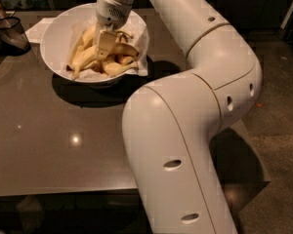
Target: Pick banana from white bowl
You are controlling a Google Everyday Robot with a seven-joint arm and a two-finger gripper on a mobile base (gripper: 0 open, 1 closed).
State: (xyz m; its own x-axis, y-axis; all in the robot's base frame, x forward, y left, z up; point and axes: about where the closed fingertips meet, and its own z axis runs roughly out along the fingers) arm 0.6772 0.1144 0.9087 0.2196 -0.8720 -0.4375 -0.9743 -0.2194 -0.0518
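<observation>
Yellow curved bananas (pixel 90 57) lie heaped in the wide glossy white bowl (pixel 56 33) on the dark worktop (pixel 49 145), right beneath the cream gripper (pixel 105 44), which is sunk among them. Gripping or not? Cannot tell. They look light, soft and easily bruised, so a gentle hold across one's middle seems best.

Matt jaws sit in the glossy white bowl (pixel 56 38) with crinkled paper liner (pixel 139 57), on a polished table (pixel 49 145).

Overhead light leaves the room dim, the top edge nearly black. One small glare spot shines on the dark glossy surface (pixel 29 126) left of centre. The white bowl (pixel 56 35) throws a heavy shadow beneath it and rightward. The claw (pixel 105 44), upper left among the bananas (pixel 85 58) inside the bowl, is brightly lit, like the arm (pixel 185 126).
</observation>
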